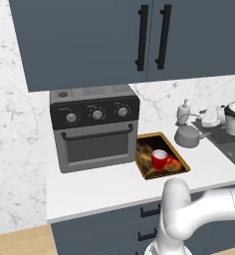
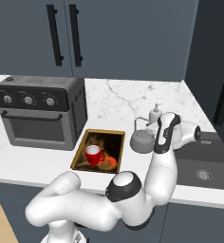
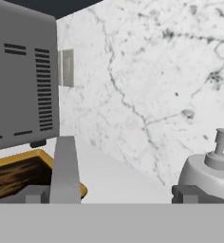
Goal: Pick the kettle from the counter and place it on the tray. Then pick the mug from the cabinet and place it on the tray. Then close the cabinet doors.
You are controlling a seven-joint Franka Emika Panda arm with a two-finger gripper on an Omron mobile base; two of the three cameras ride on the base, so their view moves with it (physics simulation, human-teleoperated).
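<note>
While the red mug already sits on the tray, the gripper hangs wide open and empty, kettle just beside it.

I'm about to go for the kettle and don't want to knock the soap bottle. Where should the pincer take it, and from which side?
Probably by the thin arched handle over the lid of the kettle, coming in level from the sink side. The body looks too round and wide to clamp, and the soap bottle stands close behind it, against the wall. The pincer is open, beside the kettle on the sink side.
</note>
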